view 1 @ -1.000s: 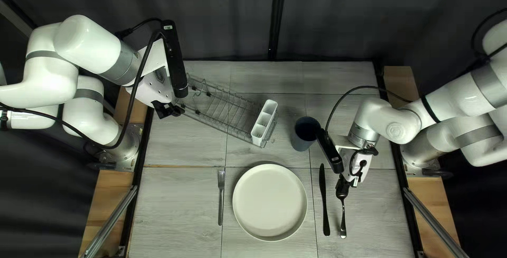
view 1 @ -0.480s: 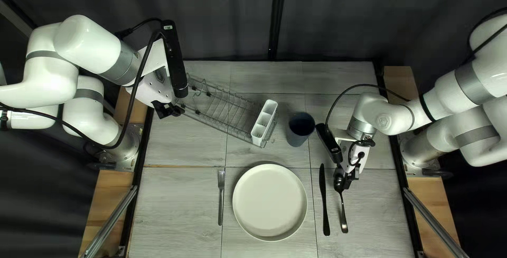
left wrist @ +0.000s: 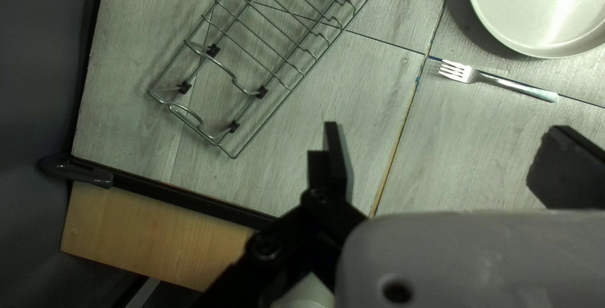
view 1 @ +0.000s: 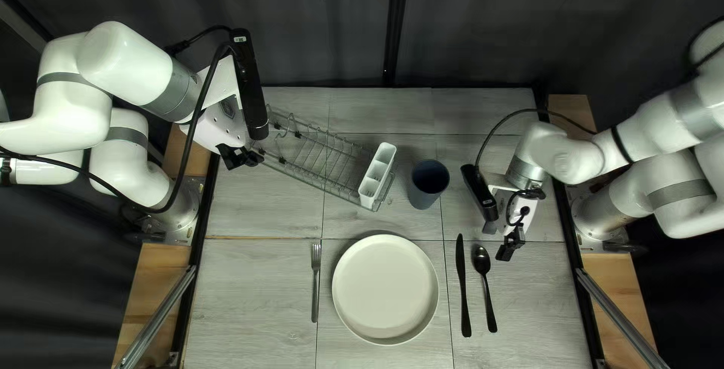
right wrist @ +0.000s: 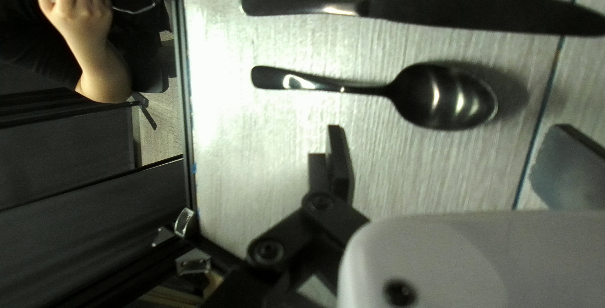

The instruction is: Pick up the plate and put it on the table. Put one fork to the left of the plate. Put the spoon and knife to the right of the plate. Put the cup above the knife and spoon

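**Cup is next: stiff, light, and best taken by its sides**

With 12 o'clock at the far edge of the worktop (view 1: 264,286), the dark cup (view 1: 424,197) stands upright at 1 o'clock from the plate (view 1: 385,290) and 11 o'clock from the knife (view 1: 462,293). The right claw (right wrist: 446,130) is spread, with nothing between its fingers; it hangs at 1 o'clock from the spoon (view 1: 487,301). The left claw (left wrist: 444,128), also spread and holding nothing, sits between 10 and 11 o'clock from the plate.

Fork (view 1: 315,286), plate, knife and spoon look placed, so the cup seems to be the last job. It should handle as a rigid, light thing. Its material is unclear, but the wall looks smooth and could slip or spin under a weak pinch. I'd take it at mid-wall, fingers at 3 and 9 o'clock, square to the wall; a grab high on the rim may tip it. The utensil holder (view 1: 375,180) stands near its 9 o'clock side, so that finger needs care. Then a short carry towards 4 o'clock should do.
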Controlling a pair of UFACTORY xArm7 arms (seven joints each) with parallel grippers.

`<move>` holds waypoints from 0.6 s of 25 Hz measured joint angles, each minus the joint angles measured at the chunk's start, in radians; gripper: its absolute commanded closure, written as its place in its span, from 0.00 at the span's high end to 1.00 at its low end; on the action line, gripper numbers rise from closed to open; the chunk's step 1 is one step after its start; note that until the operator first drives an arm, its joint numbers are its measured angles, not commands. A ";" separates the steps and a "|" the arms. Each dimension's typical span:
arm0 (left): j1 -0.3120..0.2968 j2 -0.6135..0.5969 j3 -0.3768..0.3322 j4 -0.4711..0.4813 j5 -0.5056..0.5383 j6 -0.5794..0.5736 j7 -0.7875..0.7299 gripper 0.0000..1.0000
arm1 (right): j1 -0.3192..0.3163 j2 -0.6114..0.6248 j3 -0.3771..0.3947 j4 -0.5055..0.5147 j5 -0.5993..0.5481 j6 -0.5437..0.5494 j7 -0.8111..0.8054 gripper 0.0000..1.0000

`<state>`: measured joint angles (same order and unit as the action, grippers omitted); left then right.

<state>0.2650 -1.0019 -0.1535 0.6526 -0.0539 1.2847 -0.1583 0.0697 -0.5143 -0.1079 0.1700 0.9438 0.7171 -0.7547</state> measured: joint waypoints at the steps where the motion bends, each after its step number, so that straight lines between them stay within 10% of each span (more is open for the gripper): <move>1: 0.000 0.000 0.000 0.000 0.000 0.000 0.000 1.00 | -0.029 -0.059 0.029 -0.003 -0.055 0.029 0.074 1.00; 7: 0.000 0.000 0.000 0.000 0.000 0.000 0.000 1.00 | -0.201 -0.238 0.185 0.129 -0.358 0.208 0.411 1.00; 15: 0.000 0.000 0.000 0.000 0.000 0.000 0.000 1.00 | -0.313 -0.170 0.320 0.299 -0.527 0.242 0.605 1.00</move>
<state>0.2650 -1.0020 -0.1535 0.6526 -0.0539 1.2847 -0.1583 -0.2428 -0.6843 0.2125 0.4691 0.4164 0.9589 -0.1493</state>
